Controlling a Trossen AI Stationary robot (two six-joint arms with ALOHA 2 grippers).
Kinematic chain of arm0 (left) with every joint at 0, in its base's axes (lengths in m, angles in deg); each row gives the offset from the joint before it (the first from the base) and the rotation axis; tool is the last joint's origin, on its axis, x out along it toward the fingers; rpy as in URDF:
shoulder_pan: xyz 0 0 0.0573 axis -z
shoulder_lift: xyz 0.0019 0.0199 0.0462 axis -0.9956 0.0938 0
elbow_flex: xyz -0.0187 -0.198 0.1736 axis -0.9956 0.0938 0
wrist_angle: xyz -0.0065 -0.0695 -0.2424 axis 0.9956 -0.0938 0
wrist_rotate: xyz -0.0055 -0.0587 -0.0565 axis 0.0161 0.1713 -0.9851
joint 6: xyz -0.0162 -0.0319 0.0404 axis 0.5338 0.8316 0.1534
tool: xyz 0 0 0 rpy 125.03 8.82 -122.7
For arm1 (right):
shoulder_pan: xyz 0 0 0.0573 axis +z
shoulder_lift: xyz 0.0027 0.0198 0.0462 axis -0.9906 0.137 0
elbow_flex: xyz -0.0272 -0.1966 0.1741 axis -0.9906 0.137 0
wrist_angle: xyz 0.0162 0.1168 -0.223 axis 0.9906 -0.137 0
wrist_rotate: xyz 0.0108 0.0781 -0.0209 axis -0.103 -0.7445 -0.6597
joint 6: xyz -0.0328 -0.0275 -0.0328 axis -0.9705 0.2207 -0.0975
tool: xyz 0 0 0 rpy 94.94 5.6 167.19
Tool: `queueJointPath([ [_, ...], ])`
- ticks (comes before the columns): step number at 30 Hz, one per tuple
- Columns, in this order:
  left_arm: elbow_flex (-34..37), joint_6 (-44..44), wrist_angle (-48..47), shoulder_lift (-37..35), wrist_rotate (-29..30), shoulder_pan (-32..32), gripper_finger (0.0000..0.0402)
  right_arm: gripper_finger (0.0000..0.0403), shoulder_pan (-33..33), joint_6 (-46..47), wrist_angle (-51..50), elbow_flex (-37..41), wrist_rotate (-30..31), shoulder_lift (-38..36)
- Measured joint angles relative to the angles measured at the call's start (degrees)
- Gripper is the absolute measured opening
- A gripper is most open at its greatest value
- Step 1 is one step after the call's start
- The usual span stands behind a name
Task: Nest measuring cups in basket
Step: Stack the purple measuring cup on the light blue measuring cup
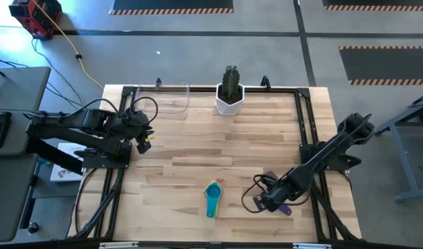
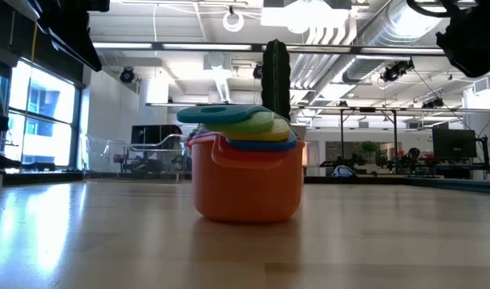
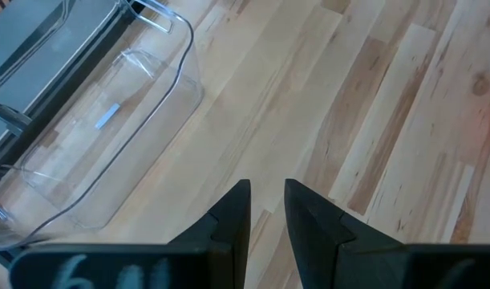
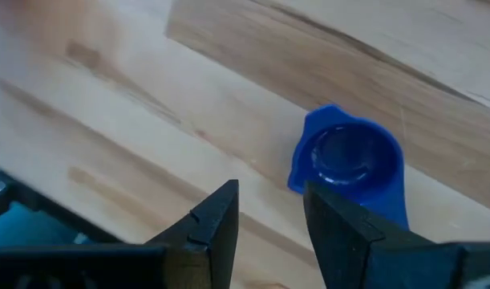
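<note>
A: Where are the cups sitting?
B: Nested stack (image 1: pixel 212 198) is sitting mid-desk; blue cup (image 4: pixel 349 164) is lying beneath the right pincer (image 4: pixel 270 213), gaping, empty.
A: Left pincer (image 3: pixel 266 210)?
B: Narrow, empty, hovering near the basket (image 3: pixel 108 128).

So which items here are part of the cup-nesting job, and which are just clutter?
Job:
- nested stack of cups, orange one outermost in the low view
- blue cup lying apart, by the right gripper
- clear basket at the far edge

Lying about:
- cactus in white pot

Glossy plastic cups (image 2: pixel 245 172); clear plastic basket (image 3: pixel 92 136); smooth wood table (image 1: pixel 197 155).
</note>
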State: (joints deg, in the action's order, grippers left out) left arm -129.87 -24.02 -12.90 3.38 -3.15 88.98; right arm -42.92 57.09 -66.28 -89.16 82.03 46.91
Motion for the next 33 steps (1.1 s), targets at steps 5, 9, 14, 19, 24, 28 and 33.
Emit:
queueJointPath([
  [5,0.0,0.0,0.0,0.0,0.0,0.0,0.007,0.0134,0.0,1.1,0.0,0.0,0.0,2.8],
  [9,0.0,0.0,0.0,0.0,0.0,0.0,0.007,0.0134,0.0,1.1,0.0,0.0,0.0,5.6],
  [14,0.0,0.1,0.0,0.0,0.0,0.0,0.007,0.0133,0.0,1.7,0.0,0.0,0.0,8.4],
  [19,0.0,0.5,0.0,0.0,0.0,0.0,0.007,0.0109,0.0,3.2,0.0,0.0,0.0,9.7],
  [24,0.0,0.6,0.0,0.0,0.0,0.0,0.007,0.0038,-0.1,3.6,0.0,0.0,0.0,9.8],
  [28,0.0,0.6,0.0,0.0,0.0,0.0,0.007,0.0011,-0.2,4.2,-0.1,-0.3,-0.2,9.6],
  [33,0.0,0.6,0.0,0.0,-0.3,0.0,0.007,0.0005,-0.2,4.6,-1.6,-2.9,0.4,9.8],
])
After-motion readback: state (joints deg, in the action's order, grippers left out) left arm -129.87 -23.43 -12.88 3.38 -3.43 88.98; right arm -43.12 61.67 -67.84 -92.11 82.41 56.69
